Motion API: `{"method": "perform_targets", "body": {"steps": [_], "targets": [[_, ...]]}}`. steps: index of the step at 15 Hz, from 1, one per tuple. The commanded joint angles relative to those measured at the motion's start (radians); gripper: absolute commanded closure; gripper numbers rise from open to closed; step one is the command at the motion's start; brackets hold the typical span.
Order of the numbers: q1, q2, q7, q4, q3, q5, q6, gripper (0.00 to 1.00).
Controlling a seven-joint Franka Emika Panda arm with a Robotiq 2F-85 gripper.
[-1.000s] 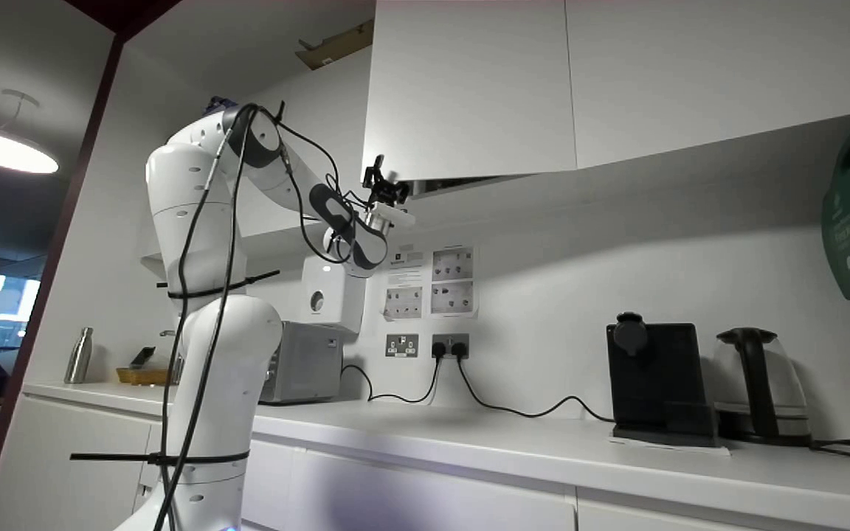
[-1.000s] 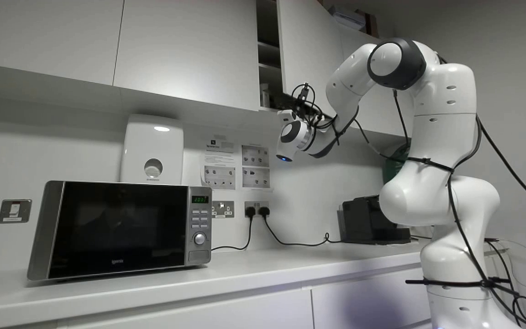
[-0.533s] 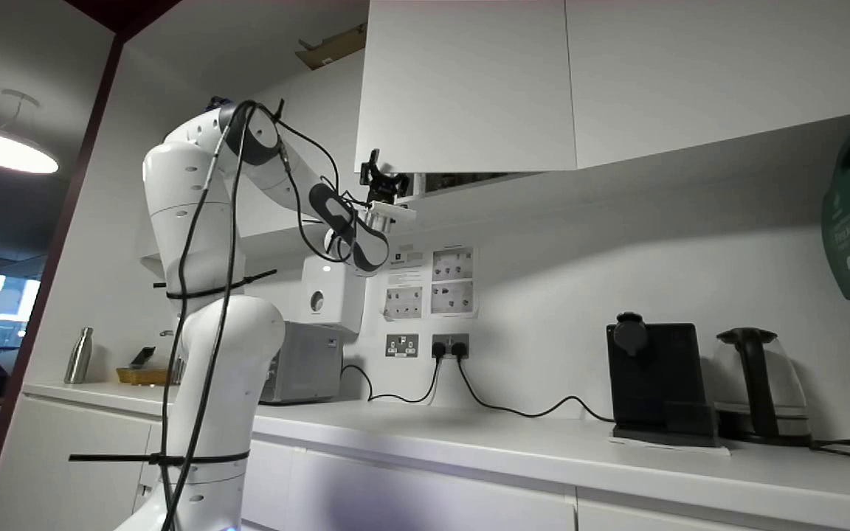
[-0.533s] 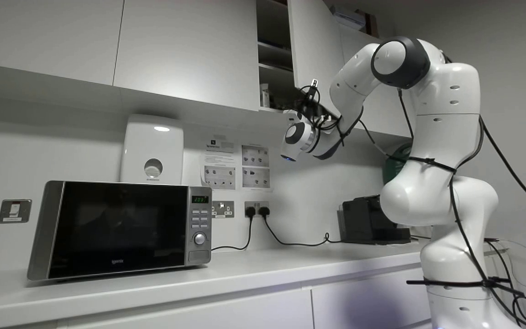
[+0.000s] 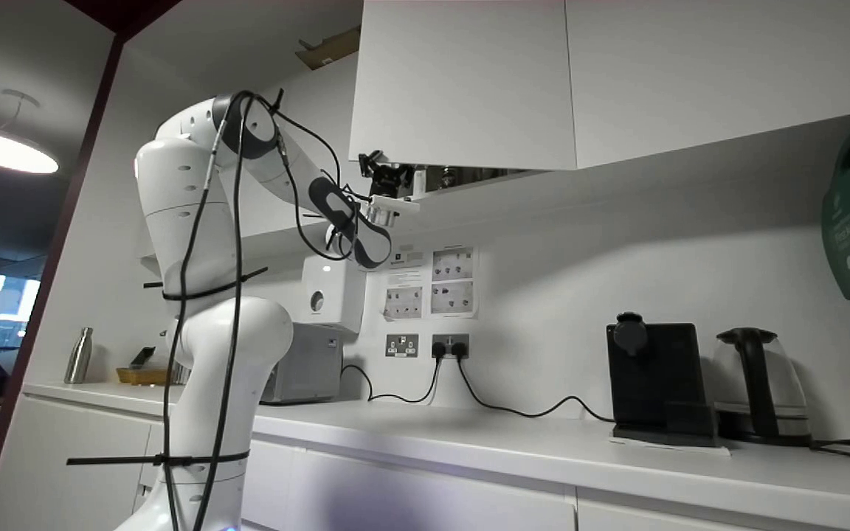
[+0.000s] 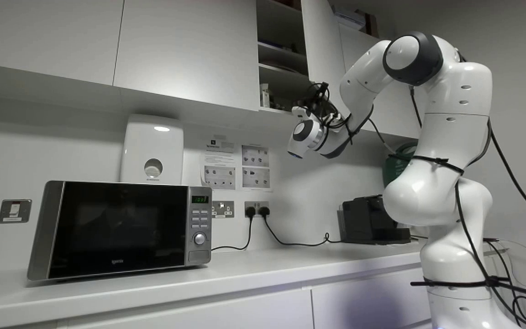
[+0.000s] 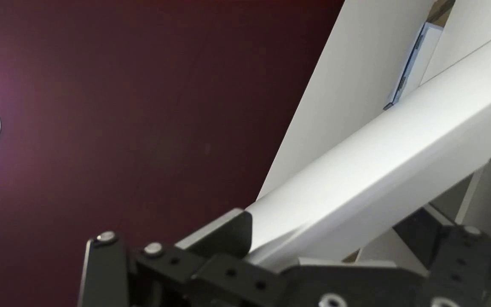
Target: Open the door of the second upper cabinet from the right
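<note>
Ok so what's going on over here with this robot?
A robot arm is at work on the door of an upper cabinet. Its tool sits open at the door's lower corner; in the wrist view, the door shows between the spread fingers. The door stands partly open, with shelves showing inside.

“igenix” (image 6: 117, 262) on microwave (image 6: 119, 224), green display digits (image 6: 200, 199) blurred, poster print (image 6: 219, 177) illegible

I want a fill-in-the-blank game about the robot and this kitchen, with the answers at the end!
1. One upper cabinet door stands partly ____, showing shelves inside.
2. The gripper is near that door's ____ edge, not its top one.
3. The microwave shows glowing ____ numbers.
4. There are ____ black plugs in the wall.

Missing words: open; bottom; green; two.
</note>
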Motion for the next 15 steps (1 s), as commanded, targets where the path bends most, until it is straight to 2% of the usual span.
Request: {"method": "perform_targets", "body": {"steps": [1,6,8,10,11,12,15], "targets": [[-0.007,-0.08,-0.023,-0.045,-0.013,0.006,0.006,0.0],[-0.014,-0.086,-0.028,-0.057,-0.006,0.002,-0.018,0.0],[0.086,-0.071,-0.042,-0.059,-0.087,0.01,-0.037,0.0],[0.116,-0.074,-0.045,-0.06,-0.107,0.034,-0.061,0.0],[0.101,-0.071,-0.081,-0.066,-0.102,-0.006,-0.105,0.0],[0.055,-0.078,-0.063,-0.069,-0.062,0.003,-0.107,0.0],[0.049,-0.092,-0.062,-0.078,-0.037,0.001,-0.124,0.0]]}}
